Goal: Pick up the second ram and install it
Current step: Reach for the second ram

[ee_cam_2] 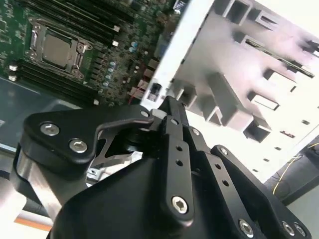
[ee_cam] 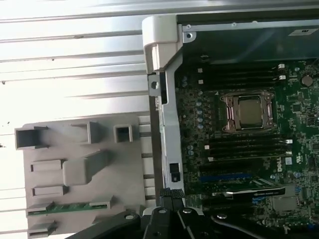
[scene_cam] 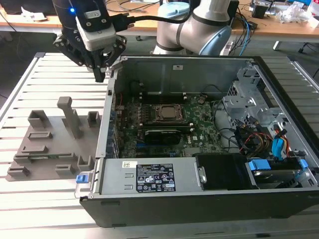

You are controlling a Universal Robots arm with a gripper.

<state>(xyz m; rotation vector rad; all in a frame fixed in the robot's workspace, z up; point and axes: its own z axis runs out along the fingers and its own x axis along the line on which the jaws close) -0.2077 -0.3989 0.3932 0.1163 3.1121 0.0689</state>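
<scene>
The second ram (ee_cam: 67,207) is a thin green stick lying in a slot of the grey holder (ee_cam: 104,139), and it also shows as a dark green strip (ee_cam_2: 279,54) in the second wrist view. In the exterior view my gripper (scene_cam: 101,74) hangs above the table near the back corner of the case's wall on the exterior view's left, well behind the holder (scene_cam: 50,149). Its black fingers (ee_cam_2: 169,112) are pressed together with nothing between them, so it is shut. In the first wrist view the gripper (ee_cam: 172,195) sits over that case wall.
The open computer case (scene_cam: 107,124) holds the green motherboard (scene_cam: 199,119), with the silver processor (ee_cam: 247,112) between rows of dark memory slots (ee_cam: 244,147). Drive bays and cables (scene_cam: 259,134) fill the case on the exterior view's right. The slatted metal table (scene_cam: 50,79) runs behind the holder.
</scene>
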